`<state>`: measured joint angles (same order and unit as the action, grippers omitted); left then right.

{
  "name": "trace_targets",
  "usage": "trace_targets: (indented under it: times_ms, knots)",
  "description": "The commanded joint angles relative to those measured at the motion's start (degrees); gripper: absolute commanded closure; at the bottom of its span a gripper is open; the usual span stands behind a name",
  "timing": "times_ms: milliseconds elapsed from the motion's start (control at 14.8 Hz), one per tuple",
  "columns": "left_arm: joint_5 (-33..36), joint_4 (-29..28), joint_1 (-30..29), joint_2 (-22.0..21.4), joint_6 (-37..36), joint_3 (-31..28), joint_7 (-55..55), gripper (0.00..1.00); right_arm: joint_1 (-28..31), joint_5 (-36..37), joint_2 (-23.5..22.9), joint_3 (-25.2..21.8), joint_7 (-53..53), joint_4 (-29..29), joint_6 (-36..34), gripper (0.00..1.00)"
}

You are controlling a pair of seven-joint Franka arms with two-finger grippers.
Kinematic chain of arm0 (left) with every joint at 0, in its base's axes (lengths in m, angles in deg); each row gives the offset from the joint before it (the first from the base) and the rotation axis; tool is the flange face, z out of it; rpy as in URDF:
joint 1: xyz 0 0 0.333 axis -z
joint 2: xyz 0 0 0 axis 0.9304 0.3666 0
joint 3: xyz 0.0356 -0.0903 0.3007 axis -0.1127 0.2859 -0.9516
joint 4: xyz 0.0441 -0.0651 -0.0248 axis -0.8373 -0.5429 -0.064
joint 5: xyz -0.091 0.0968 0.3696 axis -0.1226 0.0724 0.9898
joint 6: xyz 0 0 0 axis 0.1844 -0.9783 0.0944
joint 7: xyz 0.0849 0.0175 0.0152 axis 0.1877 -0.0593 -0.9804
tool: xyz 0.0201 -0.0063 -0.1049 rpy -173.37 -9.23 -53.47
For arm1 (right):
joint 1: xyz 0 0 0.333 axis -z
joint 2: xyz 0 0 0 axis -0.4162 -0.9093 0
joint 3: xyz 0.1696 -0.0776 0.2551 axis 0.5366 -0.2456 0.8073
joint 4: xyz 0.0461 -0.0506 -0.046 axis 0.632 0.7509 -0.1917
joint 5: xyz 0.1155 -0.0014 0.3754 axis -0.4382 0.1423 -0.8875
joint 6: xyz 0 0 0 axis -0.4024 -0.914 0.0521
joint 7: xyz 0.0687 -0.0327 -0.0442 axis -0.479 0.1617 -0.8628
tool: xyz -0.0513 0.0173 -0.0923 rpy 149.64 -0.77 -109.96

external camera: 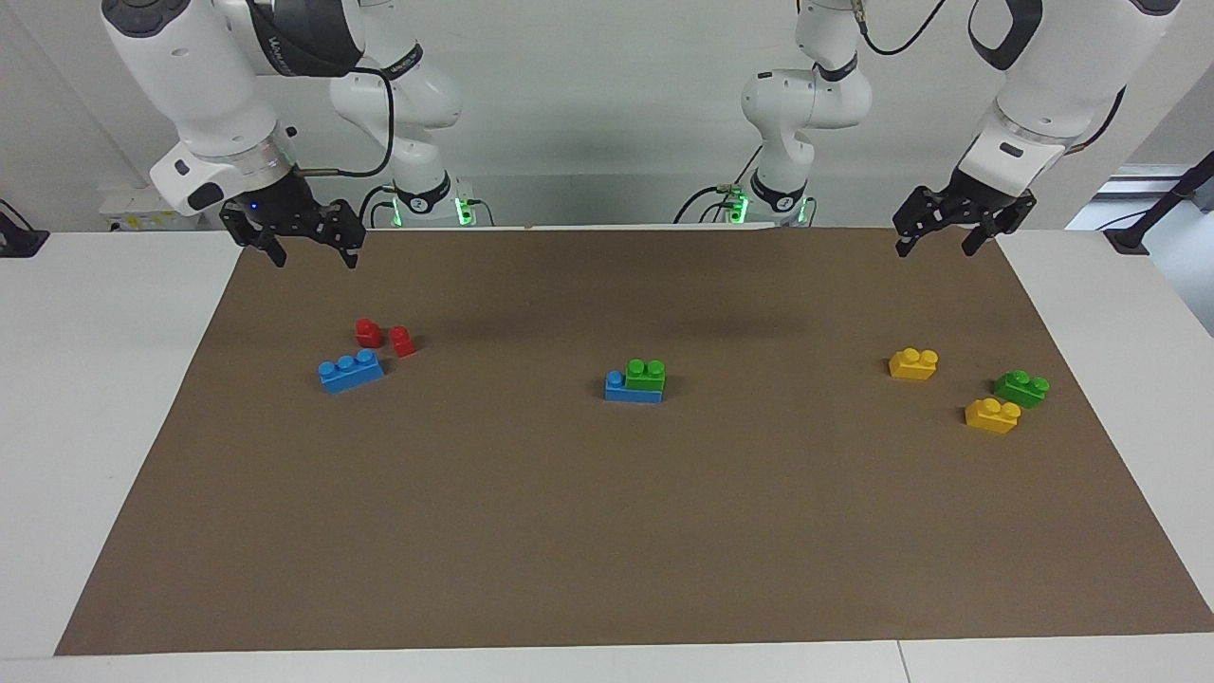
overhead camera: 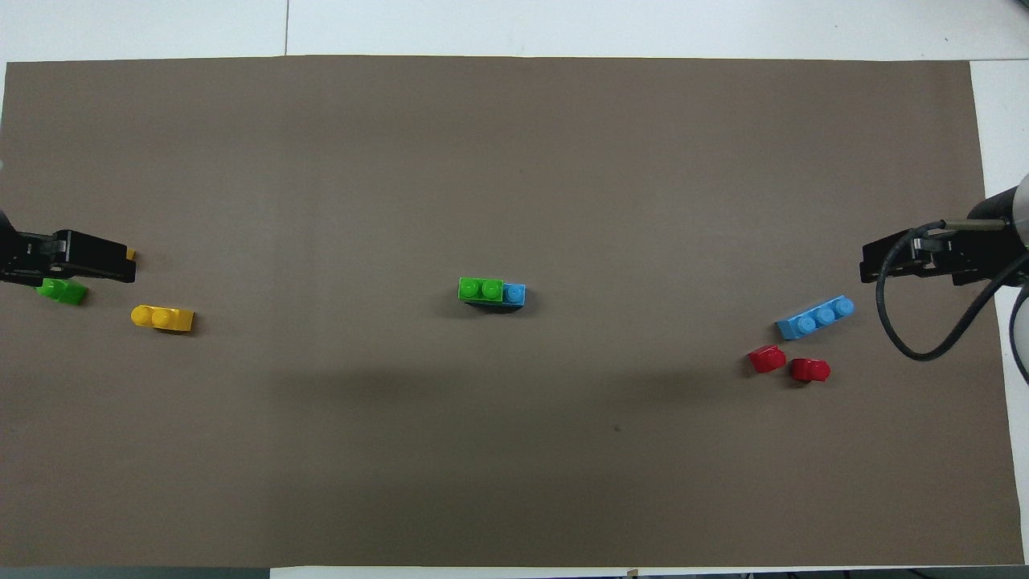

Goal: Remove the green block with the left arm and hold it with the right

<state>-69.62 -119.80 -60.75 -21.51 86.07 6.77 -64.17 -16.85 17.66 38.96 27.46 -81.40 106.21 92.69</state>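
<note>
A green block (external camera: 646,375) (overhead camera: 481,289) with two studs sits pressed onto one end of a blue brick (external camera: 628,389) (overhead camera: 514,294) in the middle of the brown mat. My left gripper (external camera: 934,249) (overhead camera: 129,265) hangs open over the mat's edge at the left arm's end, holding nothing. At the right arm's end my right gripper (external camera: 315,261) (overhead camera: 864,269) also hangs open and holds nothing. Both are well apart from the stacked pair.
A second green brick (external camera: 1021,388) (overhead camera: 62,290) lies loose near two yellow bricks (external camera: 913,363) (external camera: 992,415) at the left arm's end. A loose blue three-stud brick (external camera: 351,370) and two red pieces (external camera: 368,332) (external camera: 402,341) lie at the right arm's end.
</note>
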Motion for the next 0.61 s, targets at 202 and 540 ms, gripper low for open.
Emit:
trace_targets:
  times_ms: [202, 540]
  knots:
    - [0.15, 0.03, -1.33, 0.45, 0.79, 0.32, 1.23, 0.0, 0.61, 0.16, -0.07, 0.29, -1.65, 0.03, -0.53, 0.0]
    - [0.15, 0.11, -1.24, 0.45, 0.96, 0.32, 1.23, 0.0, 0.79, -0.02, 0.37, 0.29, -2.45, 1.08, 0.08, 0.0]
